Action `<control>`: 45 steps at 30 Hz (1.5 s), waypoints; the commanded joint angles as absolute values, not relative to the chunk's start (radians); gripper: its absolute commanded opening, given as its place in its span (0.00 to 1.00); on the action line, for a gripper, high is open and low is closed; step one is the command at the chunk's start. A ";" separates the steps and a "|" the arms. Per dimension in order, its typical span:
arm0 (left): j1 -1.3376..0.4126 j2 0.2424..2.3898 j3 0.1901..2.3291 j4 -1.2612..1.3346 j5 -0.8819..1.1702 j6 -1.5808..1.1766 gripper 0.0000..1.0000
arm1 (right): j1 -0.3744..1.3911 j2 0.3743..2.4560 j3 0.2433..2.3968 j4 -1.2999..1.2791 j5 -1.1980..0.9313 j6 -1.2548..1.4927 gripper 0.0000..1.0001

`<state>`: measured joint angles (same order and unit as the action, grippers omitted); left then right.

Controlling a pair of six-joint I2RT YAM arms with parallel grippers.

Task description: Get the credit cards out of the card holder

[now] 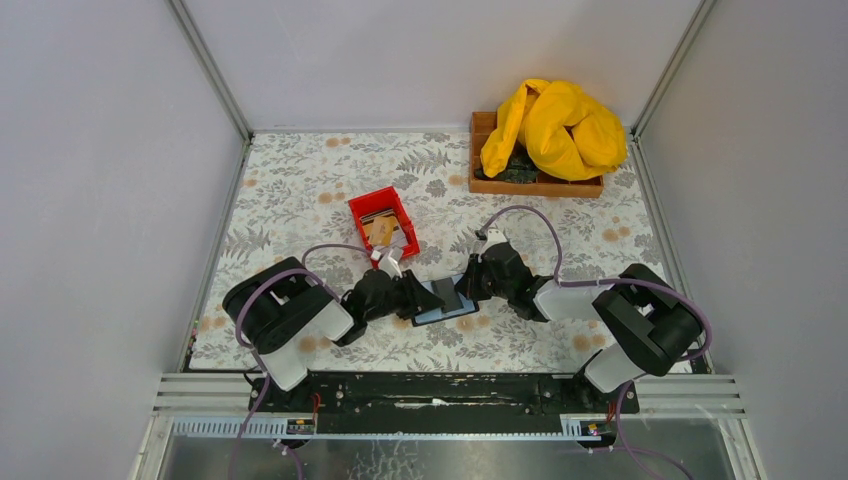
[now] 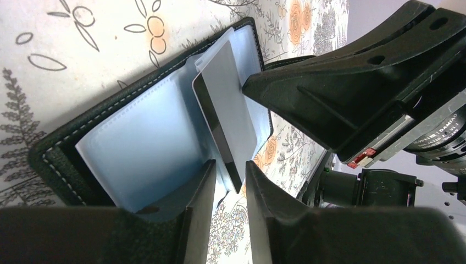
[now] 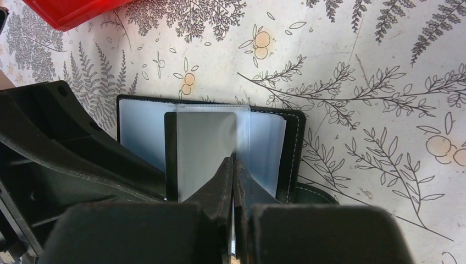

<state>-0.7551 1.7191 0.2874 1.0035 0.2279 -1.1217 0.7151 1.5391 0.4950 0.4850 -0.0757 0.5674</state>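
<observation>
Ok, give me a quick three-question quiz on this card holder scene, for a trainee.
1. True or false: the card holder lies closed.
2. Where do loose cards lie? A) in the red bin B) in the wooden tray C) on the yellow cloth
3. Which is shut: the left gripper or the right gripper?
Key: 1 false, it lies open. 2 A. 3 the right gripper.
</observation>
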 commanded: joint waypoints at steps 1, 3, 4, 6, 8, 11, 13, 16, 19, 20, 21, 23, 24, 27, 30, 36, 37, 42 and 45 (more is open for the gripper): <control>-0.749 1.713 0.261 1.054 0.220 -1.122 0.32 | 0.706 1.568 0.518 0.465 -0.094 0.566 0.00; -0.747 1.715 0.259 1.056 0.220 -1.123 0.29 | 0.705 1.570 0.517 0.465 -0.095 0.567 0.00; -0.746 1.718 0.259 1.058 0.221 -1.123 0.27 | 0.705 1.571 0.518 0.465 -0.095 0.567 0.00; -0.746 1.726 0.259 1.066 0.223 -1.124 0.24 | 0.704 1.573 0.519 0.462 -0.095 0.565 0.00; -0.746 1.738 0.261 1.076 0.227 -1.127 0.21 | 0.703 1.575 0.520 0.461 -0.095 0.565 0.00; -0.746 1.765 0.261 1.124 0.250 -1.140 0.12 | 0.701 1.579 0.523 0.460 -0.097 0.564 0.00; -0.747 1.786 0.258 1.176 0.261 -1.155 0.06 | 0.701 1.583 0.525 0.460 -0.100 0.564 0.00; -0.746 1.803 0.255 1.202 0.264 -1.162 0.00 | 0.699 1.587 0.525 0.457 -0.100 0.563 0.00; -0.746 1.794 0.248 1.196 0.263 -1.158 0.00 | 0.697 1.587 0.526 0.454 -0.097 0.563 0.00; -0.742 1.787 0.242 1.194 0.261 -1.156 0.00 | 0.695 1.586 0.527 0.454 -0.097 0.563 0.00; -0.741 1.776 0.236 1.191 0.261 -1.154 0.00 | 0.695 1.585 0.527 0.454 -0.098 0.563 0.00; -0.734 1.747 0.215 1.184 0.259 -1.149 0.00 | 0.694 1.586 0.526 0.453 -0.098 0.563 0.00; -0.729 1.730 0.204 1.180 0.260 -1.146 0.00 | 0.692 1.586 0.526 0.453 -0.098 0.562 0.00; -0.713 1.660 0.172 1.140 0.261 -1.126 0.00 | 0.690 1.588 0.527 0.454 -0.102 0.561 0.00; -0.701 1.567 0.151 1.061 0.256 -1.099 0.00 | 0.690 1.595 0.530 0.454 -0.104 0.562 0.00; -0.694 1.303 0.144 0.770 0.209 -1.023 0.00 | 0.687 1.598 0.532 0.452 -0.103 0.557 0.00; -0.693 1.256 0.144 0.721 0.197 -1.014 0.00 | 0.687 1.598 0.532 0.452 -0.104 0.557 0.00; -0.690 1.044 0.151 0.531 0.163 -0.992 0.00 | 0.685 1.597 0.535 0.454 -0.111 0.553 0.00; -0.690 0.958 0.152 0.478 0.163 -0.983 0.00 | 0.684 1.570 0.526 0.471 -0.125 0.548 0.00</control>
